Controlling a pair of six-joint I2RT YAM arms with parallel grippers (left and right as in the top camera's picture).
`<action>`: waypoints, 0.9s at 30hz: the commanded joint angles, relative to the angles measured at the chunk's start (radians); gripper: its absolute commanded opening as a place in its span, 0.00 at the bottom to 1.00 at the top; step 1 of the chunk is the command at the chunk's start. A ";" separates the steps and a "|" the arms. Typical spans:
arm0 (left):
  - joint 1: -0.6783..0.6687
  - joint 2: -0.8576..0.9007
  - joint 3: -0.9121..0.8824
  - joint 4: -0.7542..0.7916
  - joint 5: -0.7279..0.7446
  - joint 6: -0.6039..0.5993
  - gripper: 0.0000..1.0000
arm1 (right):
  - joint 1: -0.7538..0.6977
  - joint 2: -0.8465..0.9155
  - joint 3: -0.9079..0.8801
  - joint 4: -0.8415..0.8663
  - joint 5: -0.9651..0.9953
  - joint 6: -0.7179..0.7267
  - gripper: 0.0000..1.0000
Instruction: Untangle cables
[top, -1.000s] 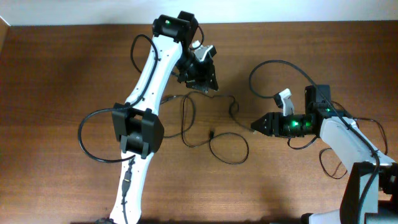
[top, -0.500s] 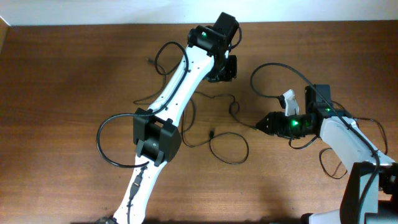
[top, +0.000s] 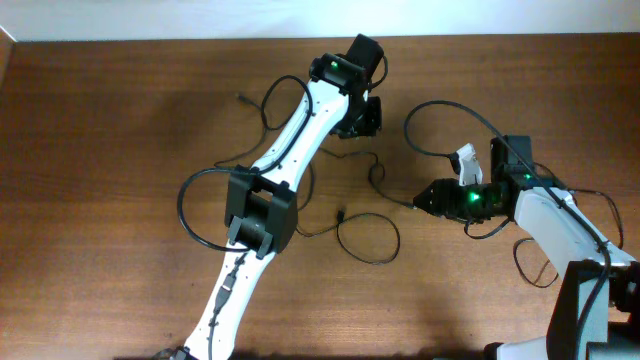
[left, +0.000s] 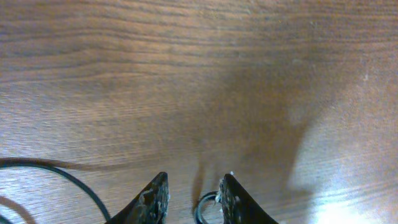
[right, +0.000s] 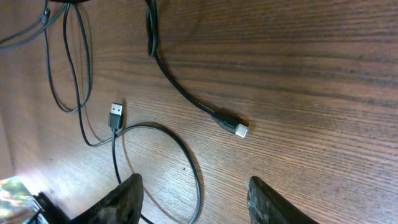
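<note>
Cables lie loose on desk mid-surface, between both arms: thin black strands and loops.
USB-A plug and smaller metal-tipped plug lie flat, well apart.
Left tool: low over desk, narrow gap between fingers, bare wood showing through; small cable loop lies below the fingers, nothing seen clamped.
Right tool: spread wide, holds nothing, hovers above one cable loop.
</note>
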 joint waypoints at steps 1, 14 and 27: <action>-0.008 0.073 0.011 -0.038 0.061 -0.024 0.31 | 0.000 -0.010 0.016 0.006 0.012 0.030 0.54; -0.035 0.110 0.011 -0.134 0.160 -0.015 0.00 | 0.008 -0.010 0.014 0.013 0.003 0.030 0.53; 0.061 0.113 0.173 -0.347 0.266 0.127 0.31 | 0.183 0.109 0.014 0.419 0.120 0.152 0.57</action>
